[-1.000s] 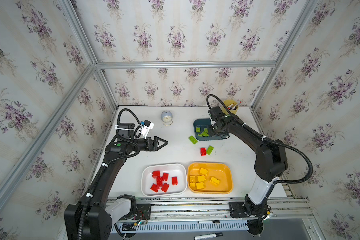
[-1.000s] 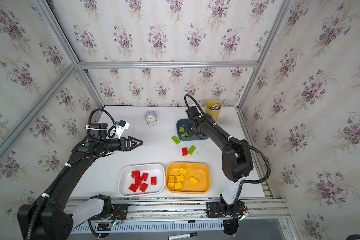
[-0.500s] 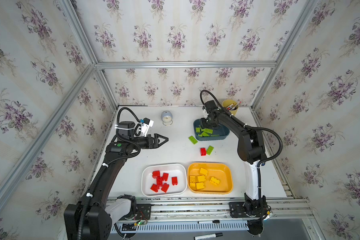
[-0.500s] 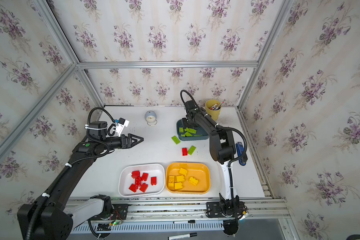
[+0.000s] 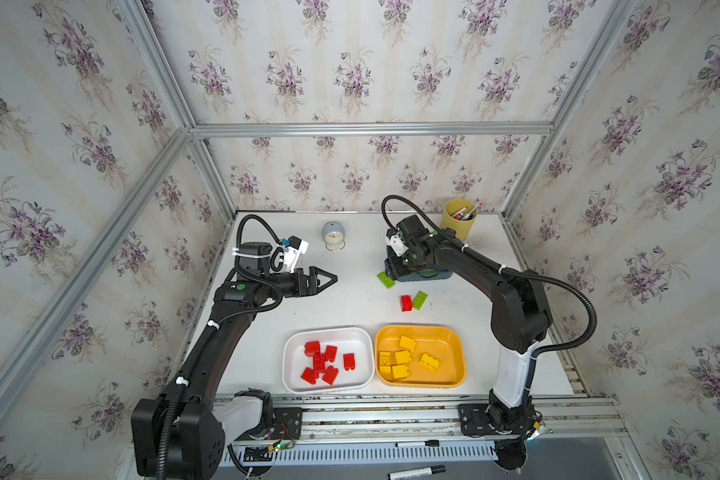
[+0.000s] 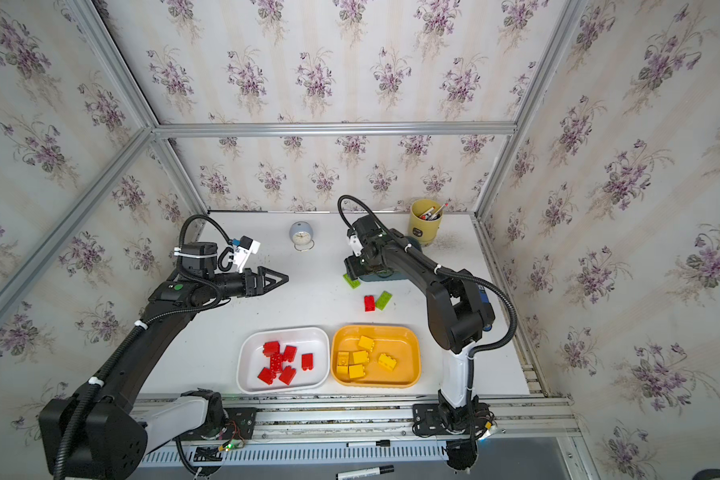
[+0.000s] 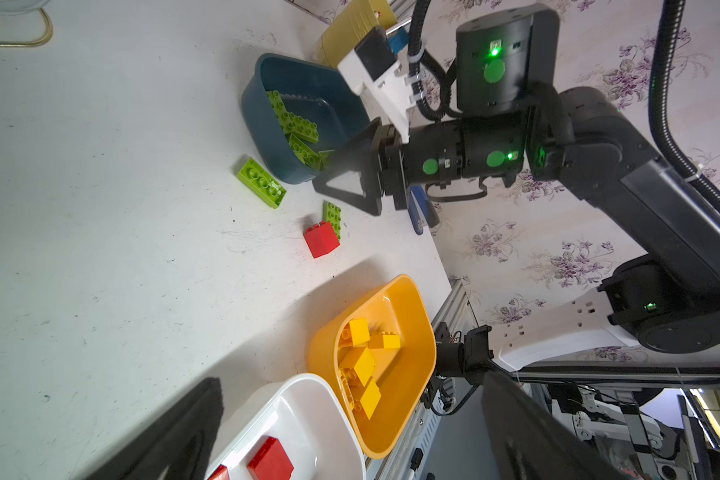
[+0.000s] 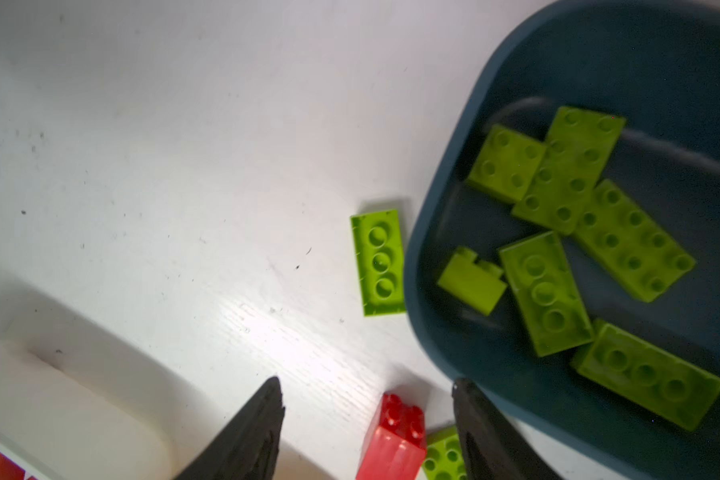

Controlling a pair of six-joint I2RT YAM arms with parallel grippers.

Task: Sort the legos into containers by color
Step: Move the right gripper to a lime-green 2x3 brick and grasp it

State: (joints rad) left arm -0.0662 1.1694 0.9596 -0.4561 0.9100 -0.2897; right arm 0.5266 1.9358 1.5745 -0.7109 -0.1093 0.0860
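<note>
In front of the teal tray sit a red brick and green brick; a green plate lies beside its rim. Your right gripper hovers there, half-open, empty; left gripper gapes, empty. Greens underway: you'd probably pinch that plate next.

Bright, even light fills both top views, and shadows are soft. In the right wrist view the teal tray and its green bricks show clearly. Beside that tray, a glare patch shines on the white table.
</note>
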